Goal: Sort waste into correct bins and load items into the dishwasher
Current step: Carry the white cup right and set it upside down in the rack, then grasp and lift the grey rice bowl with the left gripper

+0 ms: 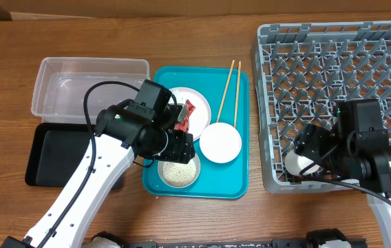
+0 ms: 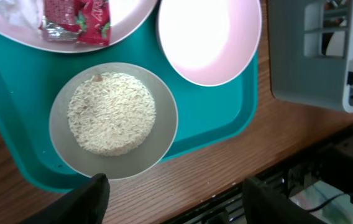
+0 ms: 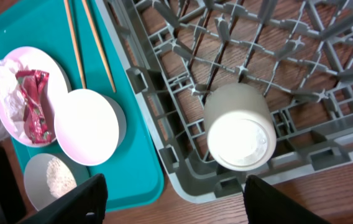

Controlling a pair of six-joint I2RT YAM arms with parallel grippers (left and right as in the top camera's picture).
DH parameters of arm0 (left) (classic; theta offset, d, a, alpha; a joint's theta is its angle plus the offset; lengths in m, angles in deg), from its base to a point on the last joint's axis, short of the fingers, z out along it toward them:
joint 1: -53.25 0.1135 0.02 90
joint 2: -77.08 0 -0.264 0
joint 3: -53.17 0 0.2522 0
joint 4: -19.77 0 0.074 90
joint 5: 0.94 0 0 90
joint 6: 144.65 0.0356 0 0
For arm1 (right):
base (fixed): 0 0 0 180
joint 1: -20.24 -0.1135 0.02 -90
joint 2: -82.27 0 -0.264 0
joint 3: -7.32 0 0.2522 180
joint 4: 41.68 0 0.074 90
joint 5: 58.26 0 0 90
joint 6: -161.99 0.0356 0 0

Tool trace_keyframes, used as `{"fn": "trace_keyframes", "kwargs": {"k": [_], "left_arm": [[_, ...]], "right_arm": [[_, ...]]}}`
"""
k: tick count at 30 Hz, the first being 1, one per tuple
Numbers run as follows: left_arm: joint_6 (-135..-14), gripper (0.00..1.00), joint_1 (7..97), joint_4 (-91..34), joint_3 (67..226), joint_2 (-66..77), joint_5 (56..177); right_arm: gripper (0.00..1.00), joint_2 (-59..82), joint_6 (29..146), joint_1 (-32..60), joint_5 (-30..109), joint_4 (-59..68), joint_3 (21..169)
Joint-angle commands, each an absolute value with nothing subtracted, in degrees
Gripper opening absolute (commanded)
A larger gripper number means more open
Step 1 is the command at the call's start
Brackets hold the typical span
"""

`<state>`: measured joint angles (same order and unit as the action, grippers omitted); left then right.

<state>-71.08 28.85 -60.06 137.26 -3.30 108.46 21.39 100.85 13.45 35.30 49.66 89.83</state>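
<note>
Smooth cylindrical cup (image 3: pixel 237 134) — in latticed grey rack (image 3: pixel 178 163).

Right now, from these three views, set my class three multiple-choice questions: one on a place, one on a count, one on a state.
1. Where is the small white cup?
A. in the clear plastic tub
B. in the shallow black tray
C. in the square grey plastic dish rack

2. How many thin wooden chopsticks lie on the teal plastic serving tray?
A. one
B. two
C. four

3. What state is the round grey bowl in?
A. holding white rice
B. empty
C. turned upside down

Answers:
1 C: the right wrist view shows the cup among the rack's pegs near a corner.
2 B: two sticks lie side by side along the tray's edge.
3 A: the left wrist view shows a mound of rice covering the bowl's middle.
</note>
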Motion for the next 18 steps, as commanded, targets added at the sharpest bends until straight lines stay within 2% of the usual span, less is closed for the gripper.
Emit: {"fn": "trace_keyframes", "kwargs": {"k": [1, 6, 9, 13, 18], "left_arm": [[-73.2, 0.68, 28.5, -60.2, 137.3, -3.3, 104.7], [-78.0, 0.61, 25.4, -57.1, 133.7, -3.3, 97.4], [-78.7, 0.58, 21.1, -50.1, 127.9, -3.5, 96.1], [-78.7, 0.56, 15.3, -41.9, 121.5, -5.3, 92.4], [-74.3, 0.46, 11.4, -35.2, 119.2, -9.5, 89.9]], "right_arm": [[0.71, 21.4, 99.9, 13.4, 37.5, 49.6, 90.5], [0.77, 21.4, 97.0, 12.6, 43.0, 46.6, 90.5], [0.81, 21.4, 95.7, 11.9, 46.2, 44.1, 90.5], [0.82, 21.4, 95.7, 11.1, 47.5, 42.4, 90.5], [0.82, 21.4, 95.7, 11.0, 47.5, 42.1, 90.5]]}}
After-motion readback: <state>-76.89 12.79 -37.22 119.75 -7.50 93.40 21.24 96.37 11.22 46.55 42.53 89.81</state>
